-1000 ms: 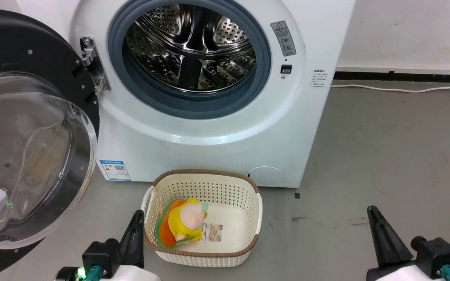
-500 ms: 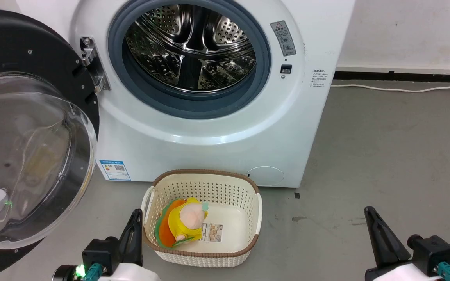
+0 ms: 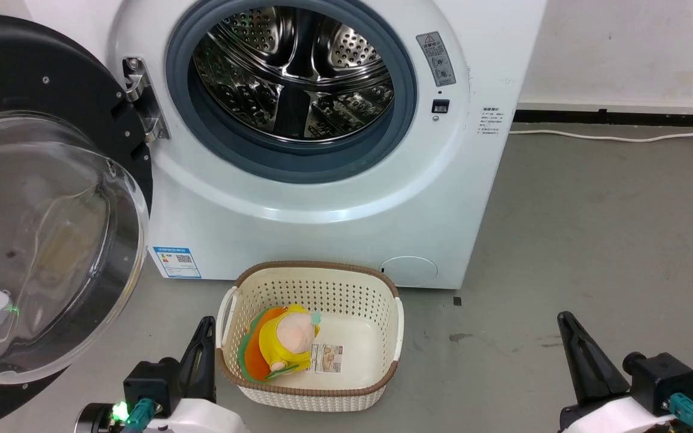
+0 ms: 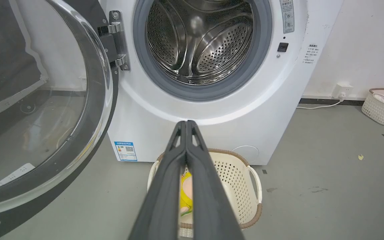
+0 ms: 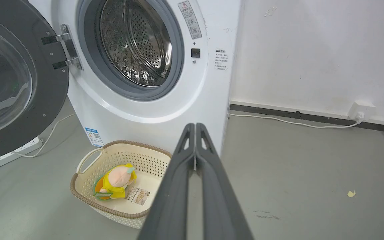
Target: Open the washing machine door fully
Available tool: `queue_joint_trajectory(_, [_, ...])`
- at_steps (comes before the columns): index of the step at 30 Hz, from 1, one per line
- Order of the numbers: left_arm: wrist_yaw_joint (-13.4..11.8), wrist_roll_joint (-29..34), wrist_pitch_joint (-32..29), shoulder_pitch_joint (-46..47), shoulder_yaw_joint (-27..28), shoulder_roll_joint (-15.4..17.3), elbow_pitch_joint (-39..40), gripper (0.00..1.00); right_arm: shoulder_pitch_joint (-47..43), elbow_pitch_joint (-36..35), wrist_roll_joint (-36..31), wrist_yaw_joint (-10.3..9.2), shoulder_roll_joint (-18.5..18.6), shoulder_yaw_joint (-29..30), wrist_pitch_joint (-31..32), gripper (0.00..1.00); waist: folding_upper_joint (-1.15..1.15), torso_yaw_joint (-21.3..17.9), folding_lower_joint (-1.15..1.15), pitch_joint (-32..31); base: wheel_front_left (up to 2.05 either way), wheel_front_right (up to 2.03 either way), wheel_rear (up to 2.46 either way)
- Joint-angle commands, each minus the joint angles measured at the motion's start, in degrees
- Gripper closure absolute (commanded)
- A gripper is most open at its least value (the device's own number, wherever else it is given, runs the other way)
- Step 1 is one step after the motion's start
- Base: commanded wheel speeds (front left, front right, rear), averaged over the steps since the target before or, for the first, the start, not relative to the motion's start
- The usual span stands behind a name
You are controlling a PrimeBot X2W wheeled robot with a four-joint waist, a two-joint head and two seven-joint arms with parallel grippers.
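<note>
The white washing machine [image 3: 334, 198] stands ahead with its steel drum [image 3: 295, 72] exposed inside the grey gasket. The washing machine door [image 3: 40, 228], a black disc with a bulging clear bowl, is swung wide to the left on its silver hinge [image 3: 142, 99]; it also shows as washing machine door [image 4: 38, 110] and washing machine door [image 5: 15, 90]. My left gripper [image 3: 205, 328] is low at the front left, shut and holding nothing, fingertips together [image 4: 186, 124]. My right gripper [image 3: 563, 322] is low at the right over the floor, shut and holding nothing [image 5: 195, 126]. Neither touches the door.
A cream perforated basket [image 3: 376, 288] with a yellow and orange plush toy [image 3: 283, 340] sits on the grey floor before the machine, just right of my left gripper. A white power strip [image 5: 10, 155] and cord lie behind the door. Another basket [image 4: 383, 106] stands far right by the wall.
Both grippers have slid slightly left and up in the head view. The door and basket have not moved.
</note>
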State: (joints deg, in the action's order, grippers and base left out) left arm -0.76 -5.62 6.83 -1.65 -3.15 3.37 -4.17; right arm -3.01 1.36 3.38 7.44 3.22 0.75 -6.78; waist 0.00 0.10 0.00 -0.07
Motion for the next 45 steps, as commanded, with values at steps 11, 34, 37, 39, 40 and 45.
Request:
queue_joint_trajectory(11, [0.4, 1.6, -1.6, 0.9, 0.7, -0.1, 1.1, 1.00, 1.1, -0.5, -1.1, 0.03, -0.2, -0.2, 1.5, 1.00, 0.00, 0.0, 0.00, 0.0, 0.00, 0.00, 0.00])
queue_joint_trajectory(34, [0.6, 3.8, -4.5, 1.3, 2.1, -0.3, 2.8, 1.00, 2.2, -1.0, -2.4, 0.04, -0.3, -0.5, 4.5, 1.00, 0.00, -0.1, 0.00, 0.0, 0.00, 0.00, 0.00])
queue_joint_trajectory(37, [0.6, 4.1, -4.9, 1.4, 2.2, -0.3, 3.0, 1.00, 2.3, -1.0, -2.5, 0.04, -0.3, -0.6, 4.8, 1.00, 0.00, -0.1, 0.00, 0.0, 0.00, 0.00, 0.00])
queue_joint_trajectory(39, [0.6, 4.3, -5.1, 1.4, 2.3, -0.4, 3.2, 1.00, 2.4, -1.1, -2.6, 0.04, -0.3, -0.6, 5.0, 1.00, 0.00, -0.1, 0.00, 0.0, 0.00, 0.00, 0.00])
queue_joint_trajectory(40, [0.6, 4.4, -5.2, 1.4, 2.4, -0.4, 3.2, 1.00, 2.4, -1.1, -2.7, 0.04, -0.3, -0.6, 5.2, 1.00, 0.00, -0.1, 0.00, 0.0, 0.00, 0.00, 0.00])
queue_joint_trajectory(45, [0.7, 4.8, -5.8, 1.5, 2.7, -0.4, 3.6, 1.00, 2.6, -1.2, -2.9, 0.04, -0.3, -0.6, 5.8, 1.00, 0.00, -0.1, 0.00, 0.1, 0.00, 0.00, 0.00])
